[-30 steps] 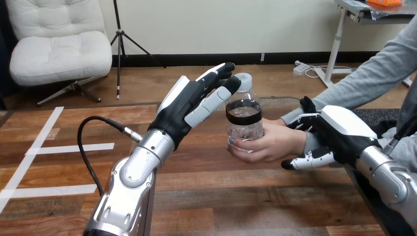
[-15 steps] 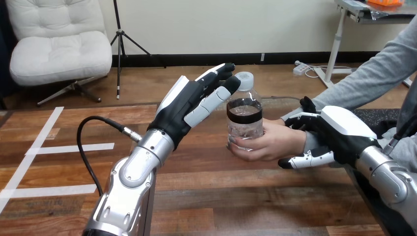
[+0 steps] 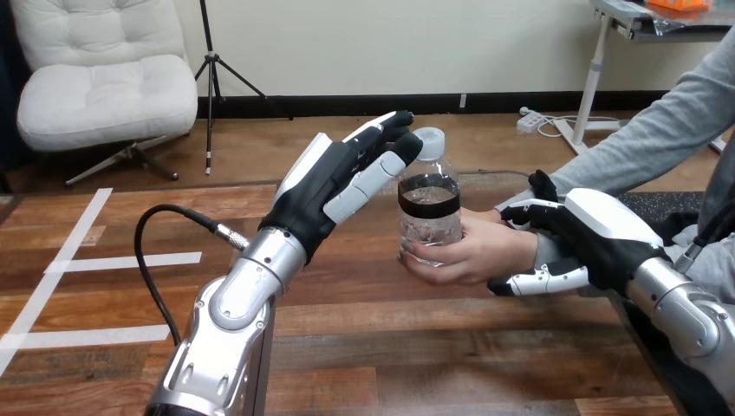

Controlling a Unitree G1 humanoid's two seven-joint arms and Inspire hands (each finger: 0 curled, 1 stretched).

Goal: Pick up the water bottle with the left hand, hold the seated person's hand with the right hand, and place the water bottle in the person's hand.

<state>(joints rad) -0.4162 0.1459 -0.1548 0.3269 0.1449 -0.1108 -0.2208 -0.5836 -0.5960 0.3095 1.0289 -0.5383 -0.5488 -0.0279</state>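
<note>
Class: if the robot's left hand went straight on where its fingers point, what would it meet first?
Probably the water bottle, near its white cap; the left hand's straight fingers aim there, though depth is unclear.

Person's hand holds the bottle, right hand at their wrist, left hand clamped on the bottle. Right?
No. Head view: left hand is open, fingers straight by the top of the bottle, not clamped. The person's hand holds it; right hand at their wrist.

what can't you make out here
Head view:
- base of the clear plastic water bottle: covered by the person's hand.
- whether the left hand touches the bottle: its own fingers block the contact.
- the person's wrist: partly covered by the right hand.
</note>
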